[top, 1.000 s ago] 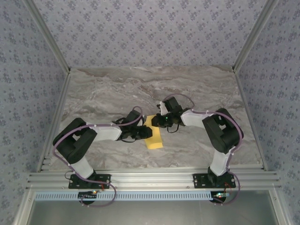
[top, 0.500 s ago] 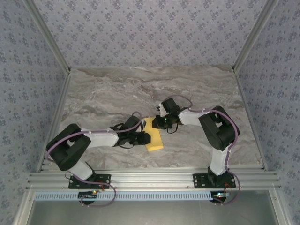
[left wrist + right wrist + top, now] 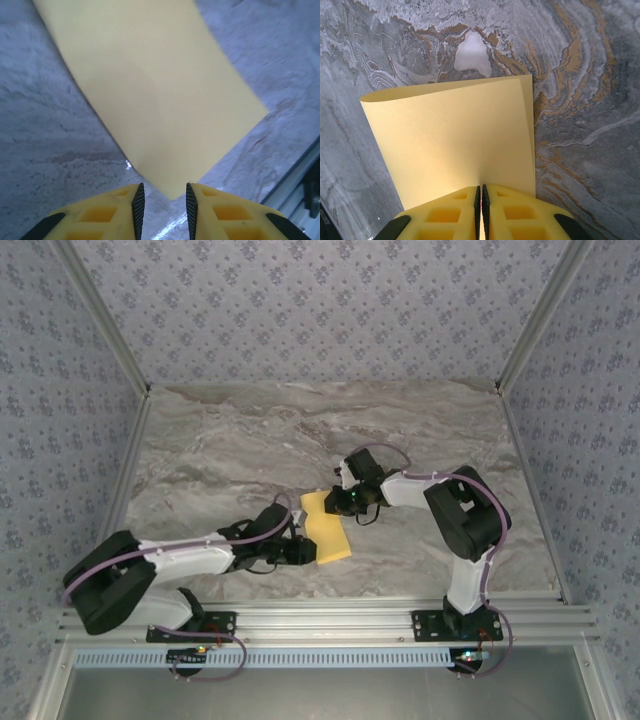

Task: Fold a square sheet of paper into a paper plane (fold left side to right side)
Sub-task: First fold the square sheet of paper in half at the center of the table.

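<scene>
The square sheet of paper (image 3: 330, 532) is mustard-yellow and lies doubled over in a loose bend on the marble table, a little to the near side of centre. My right gripper (image 3: 338, 502) is shut on its far edge. In the right wrist view the closed jaws (image 3: 481, 192) pinch the sheet (image 3: 455, 135), whose left side curls up without a sharp crease. My left gripper (image 3: 308, 552) sits low at the paper's near left corner. In the left wrist view its jaws (image 3: 164, 200) stand open, and the sheet's (image 3: 150, 90) pointed corner reaches just between the fingertips.
The marble tabletop (image 3: 220, 450) extends behind and to both sides of the paper. An aluminium rail (image 3: 320, 620) runs along the near edge, close behind the left gripper, and its corner (image 3: 300, 175) appears in the left wrist view. Patterned walls enclose the table.
The left arm has stretched out low and its gripper has slid toward the near edge, down along the paper's left side to the near corner. The right gripper has kept its hold.
</scene>
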`<state>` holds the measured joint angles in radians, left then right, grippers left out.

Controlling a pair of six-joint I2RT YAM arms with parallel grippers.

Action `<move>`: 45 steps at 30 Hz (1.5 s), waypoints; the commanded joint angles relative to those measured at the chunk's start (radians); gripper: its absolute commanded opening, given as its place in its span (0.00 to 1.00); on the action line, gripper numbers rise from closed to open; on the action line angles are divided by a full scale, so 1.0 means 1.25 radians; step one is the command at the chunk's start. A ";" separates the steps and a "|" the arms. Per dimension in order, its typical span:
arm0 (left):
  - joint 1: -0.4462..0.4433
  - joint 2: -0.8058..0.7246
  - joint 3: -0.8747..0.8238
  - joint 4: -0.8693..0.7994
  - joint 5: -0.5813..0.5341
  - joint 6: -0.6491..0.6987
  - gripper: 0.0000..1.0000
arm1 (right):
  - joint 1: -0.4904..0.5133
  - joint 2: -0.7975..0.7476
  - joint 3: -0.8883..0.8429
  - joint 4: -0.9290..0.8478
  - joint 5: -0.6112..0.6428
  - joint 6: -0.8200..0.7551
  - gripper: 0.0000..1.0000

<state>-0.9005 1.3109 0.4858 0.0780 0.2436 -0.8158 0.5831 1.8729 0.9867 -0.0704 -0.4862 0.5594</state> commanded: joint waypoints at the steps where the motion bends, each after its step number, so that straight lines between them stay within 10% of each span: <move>1: 0.027 -0.047 0.026 -0.030 -0.021 0.014 0.31 | 0.007 0.033 -0.003 -0.064 0.044 -0.003 0.15; 24: -0.022 0.228 0.147 0.033 0.018 0.079 0.27 | 0.013 0.028 0.005 -0.084 0.046 -0.008 0.15; 45: -0.183 0.190 0.031 0.057 -0.061 -0.060 0.26 | 0.010 0.031 0.001 -0.087 0.052 -0.013 0.15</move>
<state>-1.0840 1.5517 0.5667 0.2245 0.1352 -0.8379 0.5945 1.8729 0.9958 -0.1043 -0.4866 0.5564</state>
